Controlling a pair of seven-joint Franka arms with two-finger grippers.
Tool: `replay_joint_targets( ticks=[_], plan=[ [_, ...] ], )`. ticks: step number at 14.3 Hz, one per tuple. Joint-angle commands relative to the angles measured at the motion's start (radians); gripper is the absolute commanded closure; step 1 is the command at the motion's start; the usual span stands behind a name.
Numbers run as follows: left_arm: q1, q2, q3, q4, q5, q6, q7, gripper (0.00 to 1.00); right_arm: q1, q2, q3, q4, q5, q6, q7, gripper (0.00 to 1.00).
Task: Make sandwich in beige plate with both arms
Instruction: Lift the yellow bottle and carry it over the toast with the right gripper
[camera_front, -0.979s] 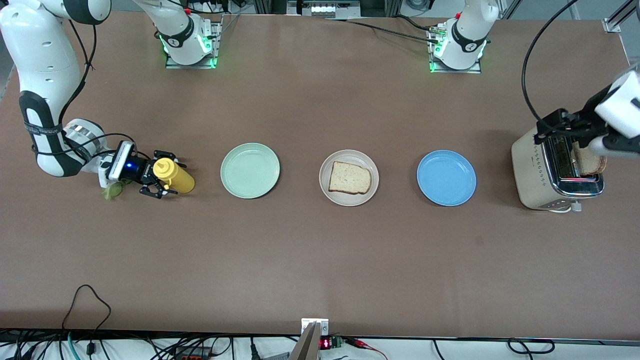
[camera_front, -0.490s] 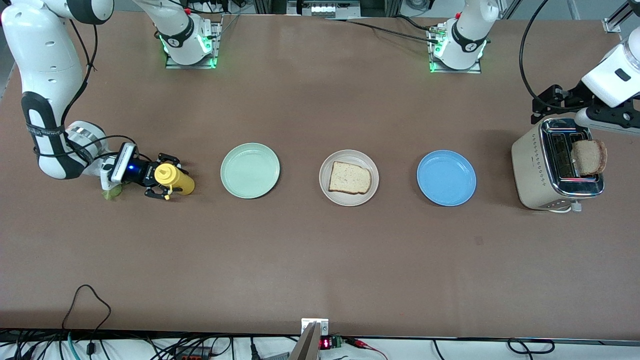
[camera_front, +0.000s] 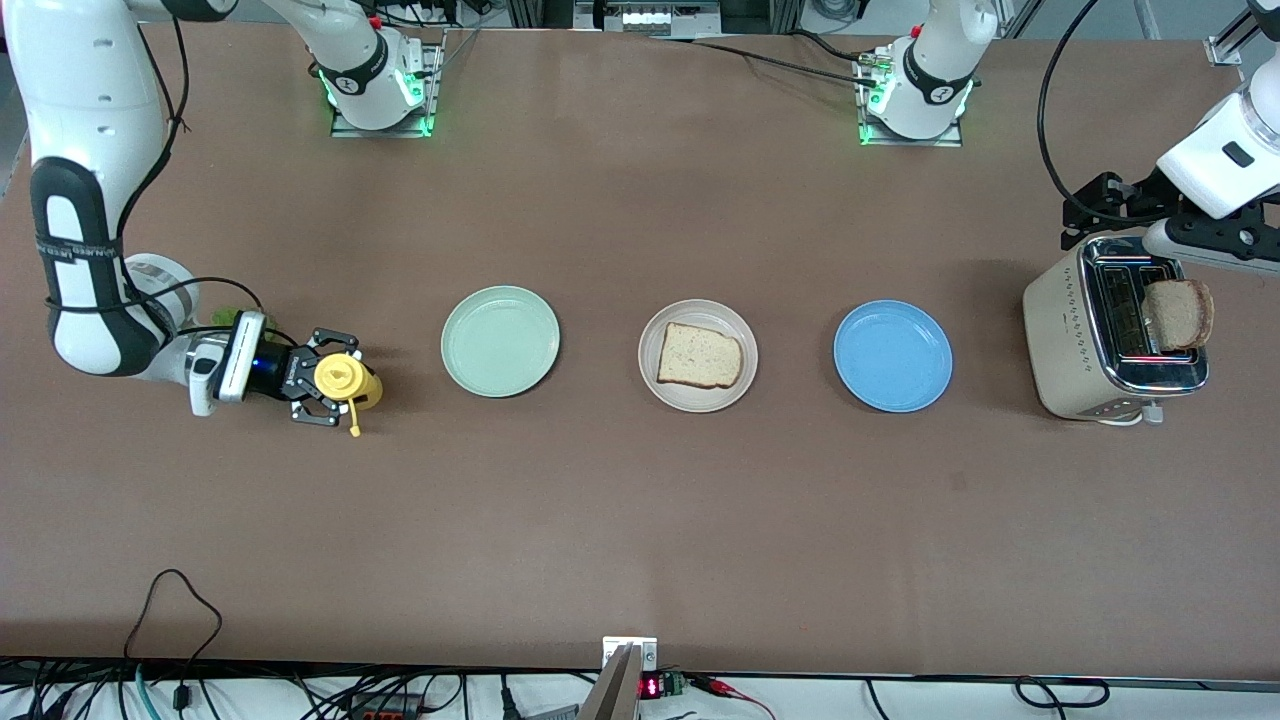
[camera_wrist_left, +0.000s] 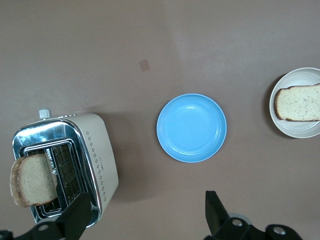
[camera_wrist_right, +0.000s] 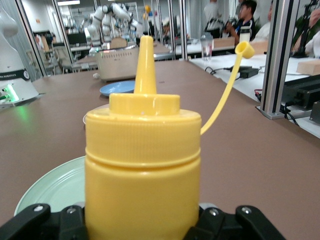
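Note:
The beige plate (camera_front: 650, 380) sits mid-table with one bread slice (camera_front: 700, 355) on it; both also show in the left wrist view, plate (camera_wrist_left: 295, 131) and slice (camera_wrist_left: 299, 102). A second bread slice (camera_front: 1178, 313) sticks out of the toaster (camera_front: 1075, 345). My left gripper (camera_front: 1090, 215) is open and empty above the table beside the toaster; in its own view the left gripper (camera_wrist_left: 145, 220) is beside the toaster (camera_wrist_left: 102, 150). My right gripper (camera_front: 338, 388) is shut on an upright yellow squeeze bottle (camera_front: 342, 377) with its cap hanging open. A bit of green lettuce (camera_front: 236, 314) shows by the right wrist, mostly hidden.
A pale green plate (camera_front: 500, 341) lies between the bottle and the beige plate. A blue plate (camera_front: 892, 356) lies between the beige plate and the toaster. The right wrist view shows the bottle (camera_wrist_right: 142, 165) filling the frame, with the green plate (camera_wrist_right: 45, 192) past it.
My left gripper has stayed open and shifted slightly sideways. My right gripper has closed on the yellow bottle.

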Motion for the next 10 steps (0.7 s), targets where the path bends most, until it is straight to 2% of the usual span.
replay_joint_targets(
  ticks=[1,6,10],
  plan=[
    [-0.003,0.001,0.007,0.011,0.02,-0.028,0.016,0.0,0.063,-0.055,-0.01,0.049,-0.095,0.088,0.157,0.59],
    [-0.003,0.0,0.005,0.013,0.02,-0.034,0.019,0.0,0.175,-0.059,-0.01,0.218,-0.305,0.168,0.47,0.59],
    [-0.003,0.0,0.005,0.014,0.019,-0.057,0.016,0.0,0.282,-0.064,-0.01,0.289,-0.464,0.26,0.666,0.58]
  ],
)
